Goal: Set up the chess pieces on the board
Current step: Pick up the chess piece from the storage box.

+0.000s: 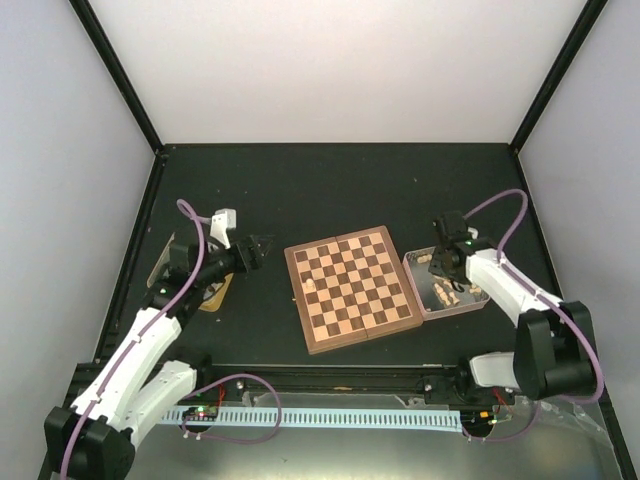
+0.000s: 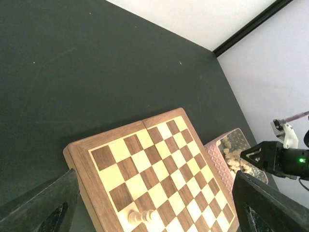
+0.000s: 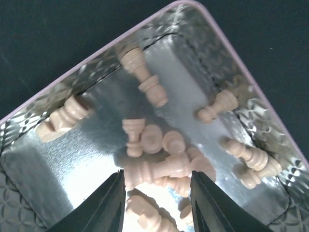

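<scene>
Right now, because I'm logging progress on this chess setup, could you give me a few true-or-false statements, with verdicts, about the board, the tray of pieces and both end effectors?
1. One pale tan wooden chessman is on the square brown-and-tan checked wooden board. True.
2. The shiny pink-rimmed tray holds dark brown pieces. False: only pale tan pieces show in it.
3. The left end effector is shut on a piece. False: it is open and empty, just left of the board.
4. The right end effector is over the tray. True.
</scene>
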